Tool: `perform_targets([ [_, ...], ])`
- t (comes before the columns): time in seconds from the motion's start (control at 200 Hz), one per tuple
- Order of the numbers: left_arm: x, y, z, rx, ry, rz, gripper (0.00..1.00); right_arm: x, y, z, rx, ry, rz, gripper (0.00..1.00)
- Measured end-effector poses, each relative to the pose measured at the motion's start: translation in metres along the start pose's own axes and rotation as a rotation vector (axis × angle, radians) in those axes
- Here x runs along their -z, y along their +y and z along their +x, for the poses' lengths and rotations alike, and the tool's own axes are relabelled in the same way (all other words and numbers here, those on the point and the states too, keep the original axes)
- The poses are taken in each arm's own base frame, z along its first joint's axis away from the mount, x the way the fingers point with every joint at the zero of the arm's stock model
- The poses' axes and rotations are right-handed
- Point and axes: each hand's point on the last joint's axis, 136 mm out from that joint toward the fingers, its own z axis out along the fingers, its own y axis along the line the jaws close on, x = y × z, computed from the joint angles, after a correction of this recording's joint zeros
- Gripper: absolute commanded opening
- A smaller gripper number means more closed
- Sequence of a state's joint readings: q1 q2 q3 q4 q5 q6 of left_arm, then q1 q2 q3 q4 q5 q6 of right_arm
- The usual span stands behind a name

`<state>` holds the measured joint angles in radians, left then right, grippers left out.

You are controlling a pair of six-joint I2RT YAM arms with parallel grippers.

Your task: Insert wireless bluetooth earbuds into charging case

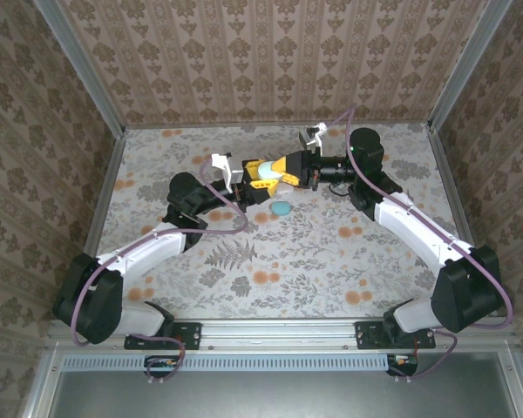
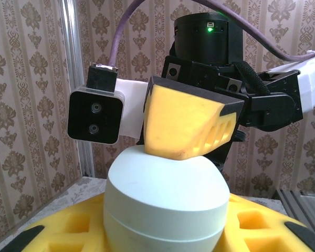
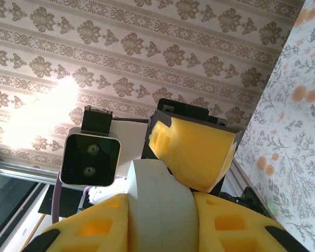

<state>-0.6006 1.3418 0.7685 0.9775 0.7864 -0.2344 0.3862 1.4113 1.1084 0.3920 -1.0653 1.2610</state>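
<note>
top external: the left end effector (image 1: 263, 173) and right end effector (image 1: 288, 167) meet nose to nose above the table (image 1: 331, 261), toward 12 o'clock of its middle. the charging case (image 1: 277, 180) hangs pinched between them. a pale teal rounded piece (image 1: 281, 209) lies on the table just at 6 o'clock of the case. it is too small to tell whether it is an earbud or a case part.

left wrist: the left end effector looks clenched on the white case, its yellow pads (image 2: 68, 231) hugging both flanks with no gap showing. a right finger (image 2: 189, 126) presses on the case's crown at 12 o'clock. a seam rings the case and looks closed.

right wrist: the right end effector is clamped on the case, foam tight on both sides. a left finger sits against it at 1 o'clock.

risks, as i judge them: the shell is smooth and rounded, and two crossing grips could squirt it out if either tightens or twists. a drop would likely land it by the teal piece and knock it away. with the seam shut, nothing can be seated until it opens.
</note>
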Motion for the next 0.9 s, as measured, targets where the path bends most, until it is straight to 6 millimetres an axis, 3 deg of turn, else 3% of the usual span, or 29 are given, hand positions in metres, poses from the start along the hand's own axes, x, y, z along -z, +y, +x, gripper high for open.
perform_targets([
  [0.055,0.0,0.0,0.001,0.004,0.004,-0.001,0.29,0.0,-0.002,0.0,-0.007,-0.003,0.009,0.36],
  [0.125,0.0,0.001,0.004,0.013,0.012,-0.005,0.28,0.001,-0.005,0.0,-0.004,-0.009,0.027,0.49],
  [0.305,0.0,0.004,0.005,0.015,0.012,-0.017,0.27,0.015,-0.004,0.003,0.049,-0.047,0.097,0.63],
  [0.545,0.0,0.006,0.006,0.022,0.014,-0.028,0.27,0.032,0.003,0.011,0.247,-0.07,0.244,0.66],
  [0.9,0.0,0.006,0.008,0.042,0.024,-0.029,0.27,0.028,-0.024,0.023,0.274,-0.006,0.348,0.65],
])
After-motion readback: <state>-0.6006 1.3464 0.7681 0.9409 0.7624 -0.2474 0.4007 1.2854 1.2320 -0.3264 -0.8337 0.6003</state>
